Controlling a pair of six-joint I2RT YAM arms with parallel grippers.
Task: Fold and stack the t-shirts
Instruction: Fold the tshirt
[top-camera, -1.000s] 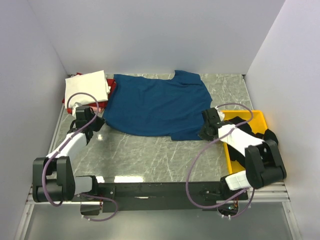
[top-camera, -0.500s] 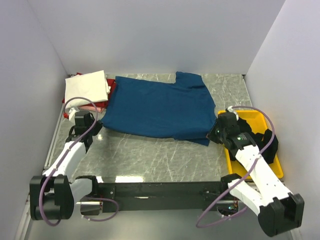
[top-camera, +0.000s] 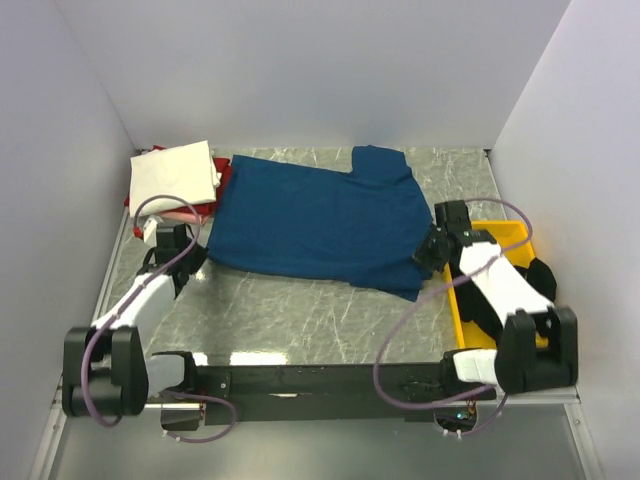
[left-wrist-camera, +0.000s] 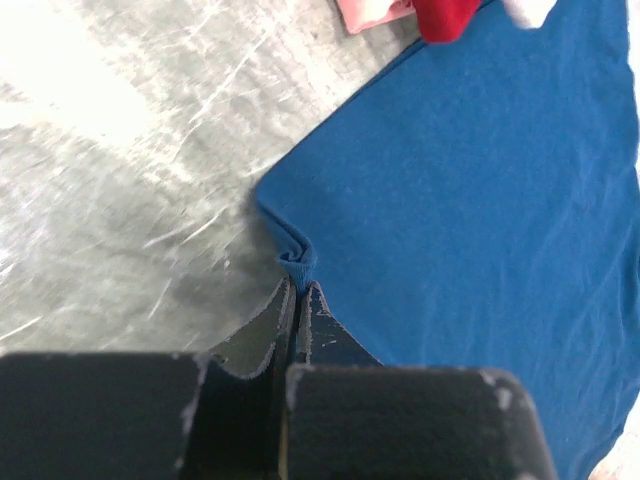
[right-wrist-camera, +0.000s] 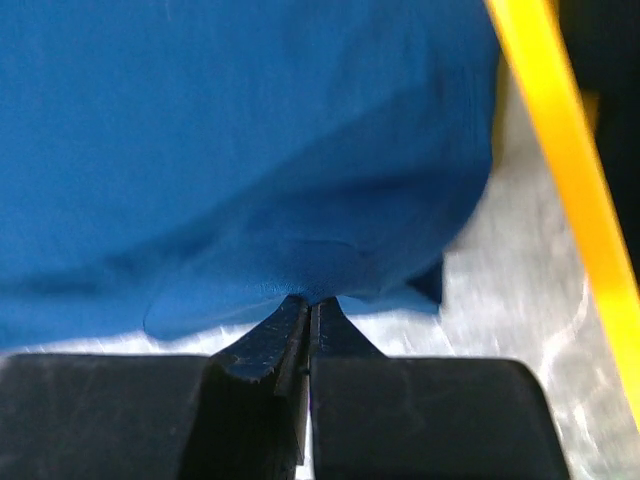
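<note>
A dark blue t-shirt (top-camera: 315, 215) lies spread across the middle of the table, plain side up. My left gripper (top-camera: 192, 252) is shut on its near left corner, pinching a small fold of blue cloth (left-wrist-camera: 297, 262). My right gripper (top-camera: 428, 255) is shut on the shirt's near right hem (right-wrist-camera: 300, 285), lifting it slightly off the table. A folded cream t-shirt (top-camera: 174, 172) lies on a red t-shirt (top-camera: 222, 172) at the back left. A black t-shirt (top-camera: 540, 280) lies in the yellow tray.
The yellow plastic tray (top-camera: 510, 235) stands at the right edge, close beside my right gripper; its rim shows in the right wrist view (right-wrist-camera: 570, 170). Grey marble tabletop (top-camera: 300, 310) lies in front of the shirt. White walls enclose three sides.
Both grippers hold the shirt's near corners throughout. The right gripper swung right toward the tray and then slightly back, stretching the shirt wider; the left gripper shifted slightly toward the front.
</note>
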